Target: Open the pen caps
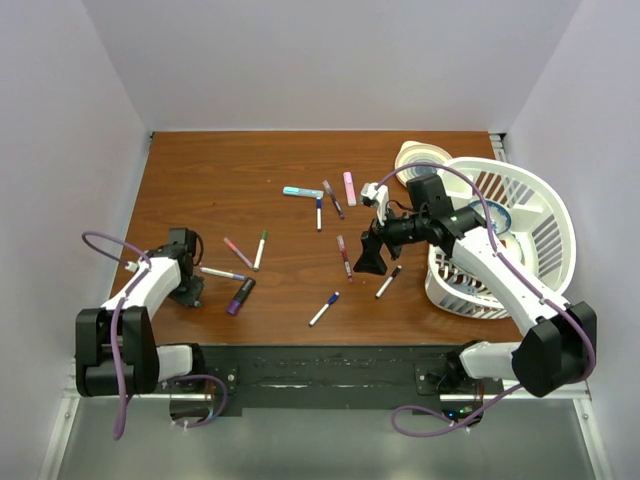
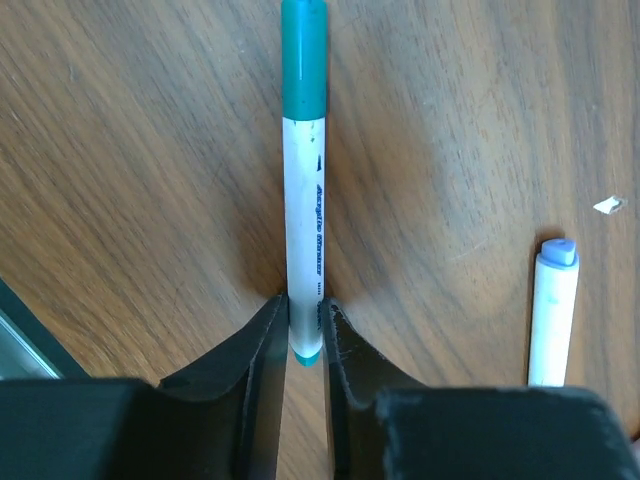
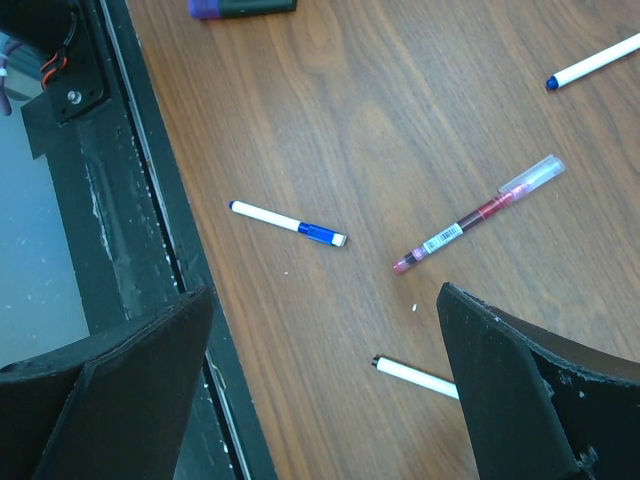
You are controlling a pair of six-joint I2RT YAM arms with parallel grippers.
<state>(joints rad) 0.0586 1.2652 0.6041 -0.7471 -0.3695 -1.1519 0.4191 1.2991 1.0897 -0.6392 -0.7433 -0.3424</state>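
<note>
**Teal plastic cap (image 2: pixel 303 55) lies dead ahead of the left gripper (image 2: pixel 305 305), on the pen's own axis**

At the left of the brown wooden table (image 1: pixel 230 170), the left gripper pinches the tail end of a slim white pen barrel (image 2: pixel 303 210), one black finger (image 2: pixel 250 370) pressed against each side. The barrel lies flat on the wood and runs straight away from the jaws. The cap therefore sits at the far tip, in line with the fingers and well apart from them. From overhead, that far end points toward the back left of the table. Just to the right lies a second white pen with a pale blue tip (image 2: pixel 553 300), roughly parallel and untouched.

A pull on the cap should probably follow that same line, away from the held end. A sideways tug would likely twist the barrel in the pinch.

Further right, the right gripper (image 3: pixel 325 295) hangs over the table with its jaws spread wide and nothing between them. Below it lie a blue-capped white pen (image 3: pixel 290 222) and a red pen with a clear cap (image 3: pixel 480 212). It is well apart from the teal plastic cap. The left arm is much the nearer, so the right would have to come leftward to reach the cap end.
</note>
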